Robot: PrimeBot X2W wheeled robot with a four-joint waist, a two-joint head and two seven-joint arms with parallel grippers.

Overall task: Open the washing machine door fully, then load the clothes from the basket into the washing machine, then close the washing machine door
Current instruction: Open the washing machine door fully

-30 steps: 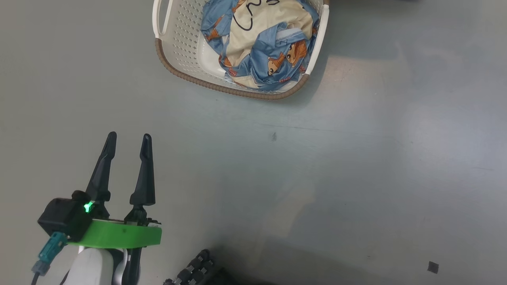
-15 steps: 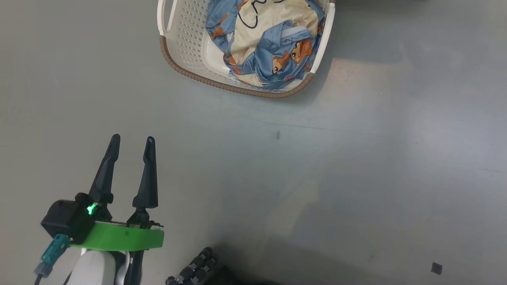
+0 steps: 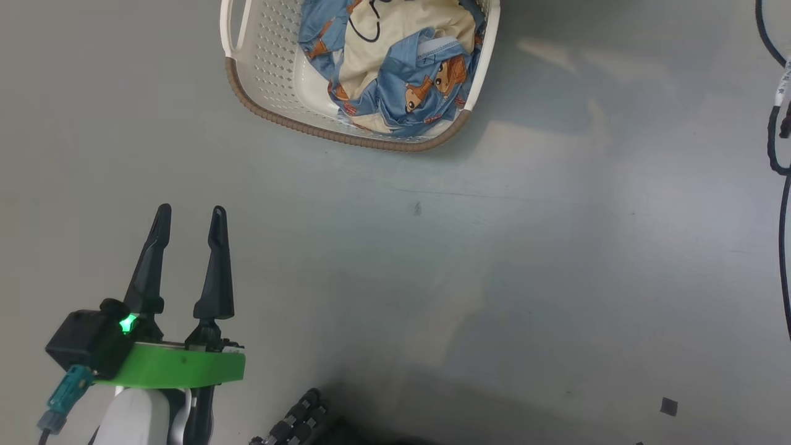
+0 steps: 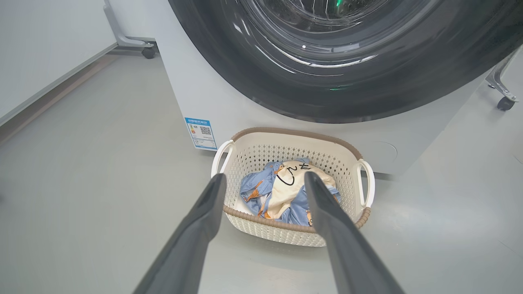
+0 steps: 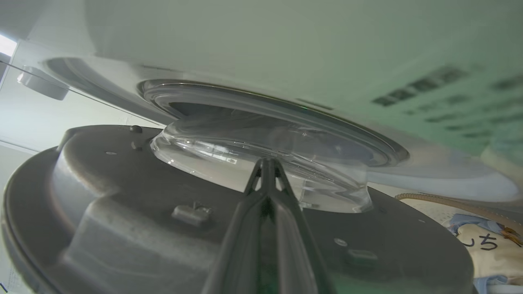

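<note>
The cream basket (image 3: 259,74) sits on the floor at the top of the head view, and the light blue and cream clothes (image 3: 395,68) lie bunched inside it. My left gripper (image 3: 190,211) hovers open and empty at the lower left, well short of the basket. In the left wrist view the basket (image 4: 253,157) stands right before the white washing machine (image 4: 192,90), under the black-ringed door (image 4: 347,94). My right gripper (image 5: 265,160) is shut, its tips at the inner face of the door (image 5: 122,196) by the glass dome (image 5: 229,159). The door stands ajar from the washing machine (image 5: 245,41).
Grey floor spreads around the basket. Black cables (image 3: 775,123) hang at the right edge of the head view. A blue label sticker (image 4: 200,132) is low on the machine front. Caster wheels (image 4: 504,104) of a frame stand beside the machine. A white wall runs along the left.
The whole head view has shifted, so the camera moved; the cables now show at its right edge. The left gripper keeps its open pose.
</note>
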